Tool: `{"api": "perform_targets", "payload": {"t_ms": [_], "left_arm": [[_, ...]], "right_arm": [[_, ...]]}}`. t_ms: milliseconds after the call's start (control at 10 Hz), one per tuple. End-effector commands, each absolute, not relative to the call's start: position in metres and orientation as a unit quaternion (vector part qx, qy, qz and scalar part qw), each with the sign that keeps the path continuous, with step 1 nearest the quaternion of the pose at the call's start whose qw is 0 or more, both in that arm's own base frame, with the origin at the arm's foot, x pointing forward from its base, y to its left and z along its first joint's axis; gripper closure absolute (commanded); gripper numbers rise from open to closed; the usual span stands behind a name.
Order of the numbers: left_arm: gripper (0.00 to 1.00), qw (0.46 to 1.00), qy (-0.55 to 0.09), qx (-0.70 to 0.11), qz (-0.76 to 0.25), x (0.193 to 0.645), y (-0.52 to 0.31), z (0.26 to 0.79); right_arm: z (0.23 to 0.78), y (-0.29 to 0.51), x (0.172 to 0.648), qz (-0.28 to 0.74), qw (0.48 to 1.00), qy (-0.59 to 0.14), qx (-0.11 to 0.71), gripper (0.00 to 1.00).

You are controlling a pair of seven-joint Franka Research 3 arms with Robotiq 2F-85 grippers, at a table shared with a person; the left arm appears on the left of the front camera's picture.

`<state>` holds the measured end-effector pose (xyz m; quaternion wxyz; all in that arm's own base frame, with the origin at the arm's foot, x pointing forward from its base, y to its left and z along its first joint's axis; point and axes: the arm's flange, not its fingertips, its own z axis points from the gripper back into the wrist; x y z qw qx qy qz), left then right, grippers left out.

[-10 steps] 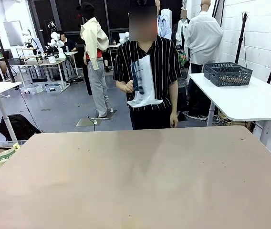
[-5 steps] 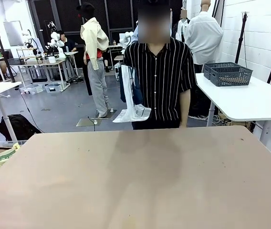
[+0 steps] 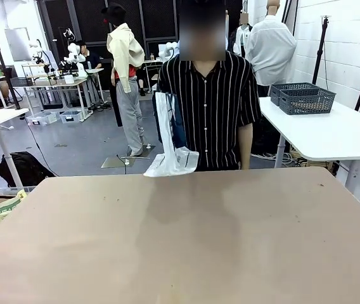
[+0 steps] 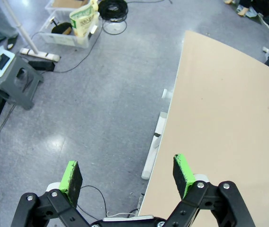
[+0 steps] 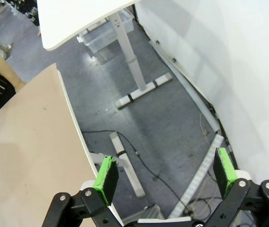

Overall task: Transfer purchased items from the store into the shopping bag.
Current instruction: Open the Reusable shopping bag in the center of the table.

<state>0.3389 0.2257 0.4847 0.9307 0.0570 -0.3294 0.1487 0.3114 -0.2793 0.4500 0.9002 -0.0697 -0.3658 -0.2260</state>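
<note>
A person in a striped shirt stands at the far edge of the tan table (image 3: 186, 240). From one hand hangs the shopping bag (image 3: 170, 142), whitish and crinkly with dark blue patches, its bottom just above the far table edge. Two dark grey lattice baskets (image 3: 305, 98) sit on the white side table at the right; I cannot tell whether either is the store. The purchased items are out of view. My left gripper (image 4: 127, 172) is open over the floor beside the table's edge (image 4: 172, 109). My right gripper (image 5: 165, 169) is open over the floor off the table's other side.
The white side table (image 3: 332, 133) stands at the far right, its leg (image 5: 132, 71) well beyond my right gripper. Bins and a green-print bag (image 4: 82, 16), a grey step stool (image 4: 11, 78) and cables lie on the floor at the left.
The person has stepped up to the table and lowered the bag from chest height to hang at their side, down by the far edge. Both grippers stay open.
</note>
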Motion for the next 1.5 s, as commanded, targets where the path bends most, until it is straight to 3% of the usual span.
{"api": "perform_targets", "payload": {"t_ms": [0,1000,1400], "left_arm": [[0.00,0.932,-0.324,0.062,0.151,0.337,0.225,0.486],[0.00,0.931,-0.329,0.057,0.149,0.339,0.226,0.485],[0.00,0.915,-0.400,0.048,-0.036,0.400,0.136,0.532]], "right_arm": [[0.451,-0.278,0.311,-0.230,0.901,-0.363,-0.068,0.00],[0.450,-0.279,0.311,-0.226,0.900,-0.366,-0.070,0.00],[0.500,-0.185,0.345,-0.130,0.905,-0.403,-0.030,0.00]]}}
